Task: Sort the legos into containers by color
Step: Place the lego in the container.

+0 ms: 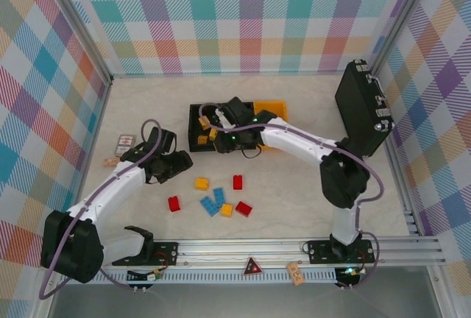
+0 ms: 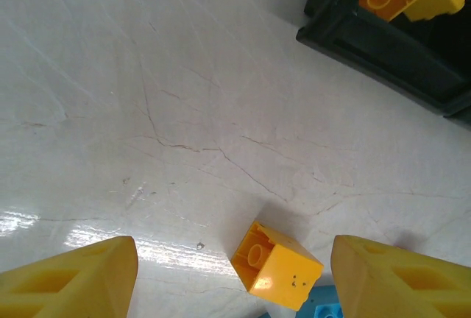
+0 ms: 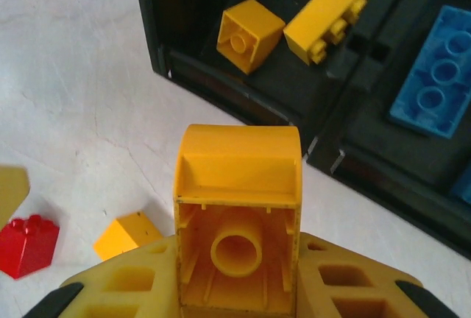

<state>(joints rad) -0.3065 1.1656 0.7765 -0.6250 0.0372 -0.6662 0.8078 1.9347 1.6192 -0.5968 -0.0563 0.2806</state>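
- The left pincer (image 2: 234, 277) gapes wide, low over the tabletop (image 2: 147, 112). A loose yellow brick (image 2: 276, 264) lies beyond its fingers, touching neither.
- The top view shows seven bricks loose on the tabletop: three red bricks (image 1: 174, 203), two blue bricks (image 1: 213, 200) and two yellow.
- The right pincer (image 3: 237, 288) grips a held brick (image 3: 237, 185), yellow, hollow side up, just short of the bins.
- Two black bins stand side by side. The left bin (image 3: 158, 31) holds at least two yellow bricks, the right bin (image 3: 383, 163) a blue plate (image 3: 434, 82).
- One yellow bin (image 1: 271, 108) stands beside them.
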